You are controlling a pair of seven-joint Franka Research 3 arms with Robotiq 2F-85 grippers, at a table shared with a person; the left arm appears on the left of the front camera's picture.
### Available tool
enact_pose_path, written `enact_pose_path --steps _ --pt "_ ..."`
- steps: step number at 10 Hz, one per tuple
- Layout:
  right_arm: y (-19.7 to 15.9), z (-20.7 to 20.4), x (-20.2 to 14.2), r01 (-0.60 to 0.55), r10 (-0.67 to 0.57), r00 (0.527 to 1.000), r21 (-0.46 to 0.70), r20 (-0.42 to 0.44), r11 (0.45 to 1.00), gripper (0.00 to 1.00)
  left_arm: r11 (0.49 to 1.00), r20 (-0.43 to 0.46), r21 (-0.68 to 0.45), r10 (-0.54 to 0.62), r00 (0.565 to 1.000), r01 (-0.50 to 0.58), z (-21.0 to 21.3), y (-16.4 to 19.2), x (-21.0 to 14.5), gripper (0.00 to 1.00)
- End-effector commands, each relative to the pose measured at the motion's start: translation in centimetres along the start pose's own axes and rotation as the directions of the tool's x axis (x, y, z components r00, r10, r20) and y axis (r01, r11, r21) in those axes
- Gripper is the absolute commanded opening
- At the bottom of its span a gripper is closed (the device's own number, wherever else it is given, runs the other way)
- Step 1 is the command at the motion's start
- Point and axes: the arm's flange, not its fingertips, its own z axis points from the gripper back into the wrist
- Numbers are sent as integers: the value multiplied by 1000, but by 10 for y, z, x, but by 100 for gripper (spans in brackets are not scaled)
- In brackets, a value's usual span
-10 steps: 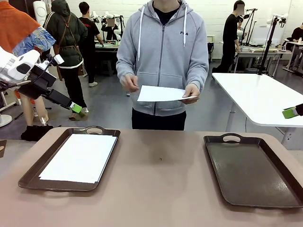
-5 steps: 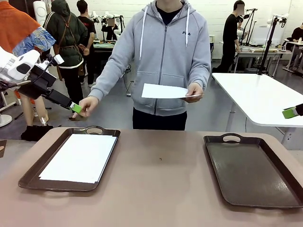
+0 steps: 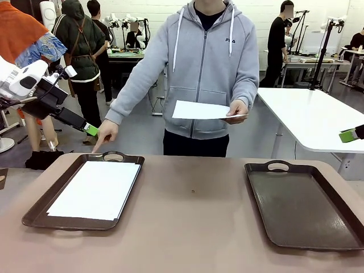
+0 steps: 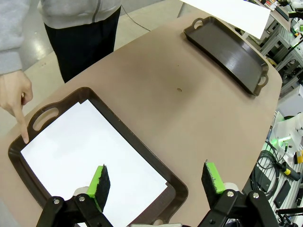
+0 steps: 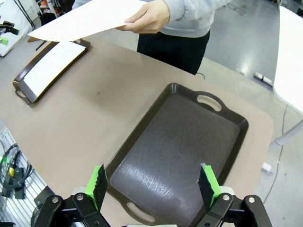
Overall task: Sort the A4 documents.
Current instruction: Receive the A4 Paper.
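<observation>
One white A4 document lies flat in the left dark brown tray. A person across the table holds a second A4 document in one hand at waist height. Their other hand points a finger at that tray's far handle. My left gripper hangs open above the near end of the left tray, and from its wrist I look down on the document in the tray. My right gripper is open above the near end of the empty right tray.
The bare brown tabletop stretches between the two trays. A white table stands behind on the right. Other people and workbenches are farther back in the room.
The person took one hand off the held sheet and reached down to point at the left tray's far handle. Neither gripper has moved.
</observation>
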Motion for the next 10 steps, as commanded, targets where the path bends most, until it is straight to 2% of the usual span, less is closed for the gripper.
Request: enact_pose_path --steps 1,10 --pt "-1 -2 -1 1 -1 1000 16 3 1000 100 1000 1 0 0 1000 0 0 0 0 100" --pt "-1 -2 -1 1 -1 1000 16 3 1000 100 1000 1 0 0 1000 0 0 0 0 100"
